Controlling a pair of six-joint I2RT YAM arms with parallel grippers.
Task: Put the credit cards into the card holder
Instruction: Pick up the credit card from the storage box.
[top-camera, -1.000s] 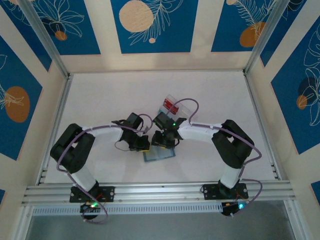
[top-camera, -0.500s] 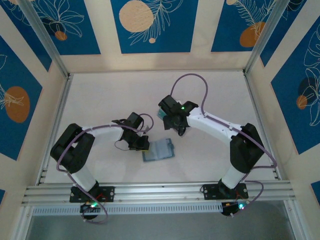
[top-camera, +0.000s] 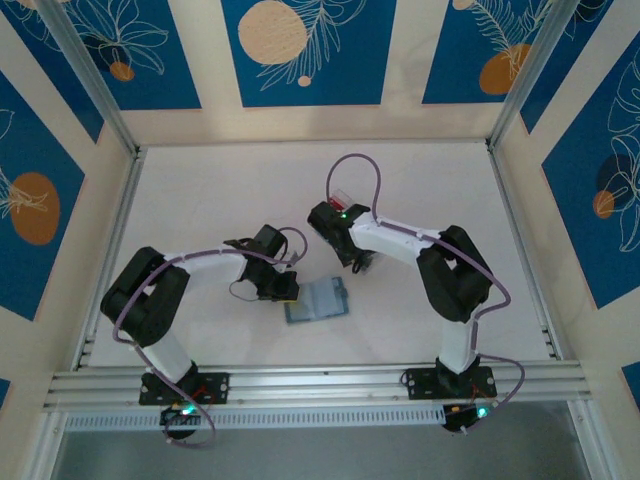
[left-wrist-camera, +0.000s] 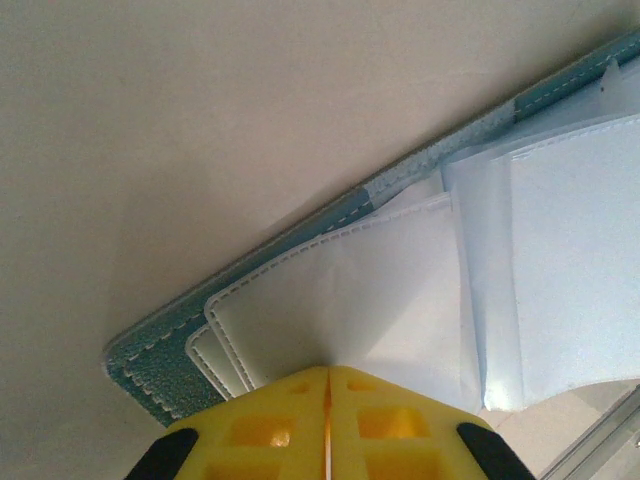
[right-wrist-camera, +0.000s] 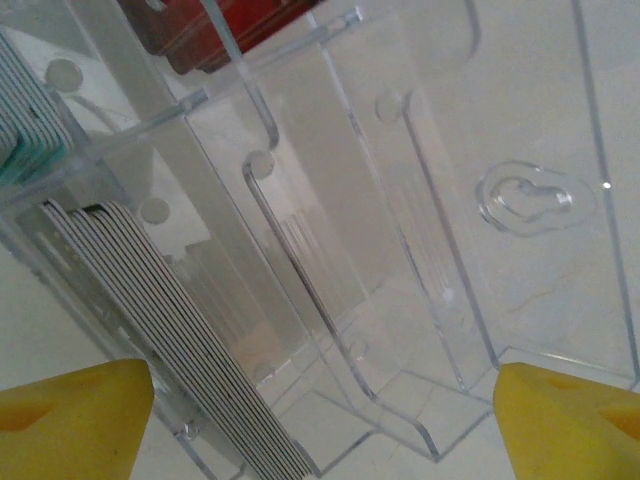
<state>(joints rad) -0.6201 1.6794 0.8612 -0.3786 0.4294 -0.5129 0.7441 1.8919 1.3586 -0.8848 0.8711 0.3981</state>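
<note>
Near centre of the worktop: the card holder lies opened flat, blue-grey edge out, pale inner pockets up. No card shows in the pockets that can be seen.

The left end effector is at the holder's left edge. Its yellow fingers are pressed together, and a white inner leaf runs in between them. Judged to be pinching the holder to steady it and keep it open.

Further back: the right end effector hangs over the clear compartmented tray, fingers spread wide and holding nothing. The slot straight ahead of it looks bare. The credit cards stand edge-on in a stack in the slot to the left. Red cards sit in a far compartment, and there is a teal-edged stack at the far left.

Step in hand, as judged: fetching a card from the tray, none lifted yet.

The next move calls for shifting toward a stocked slot and lowering the fingers astride one card's top edge, clear of the dividers. Then close narrowly, so that a single card comes away and not several.
</note>
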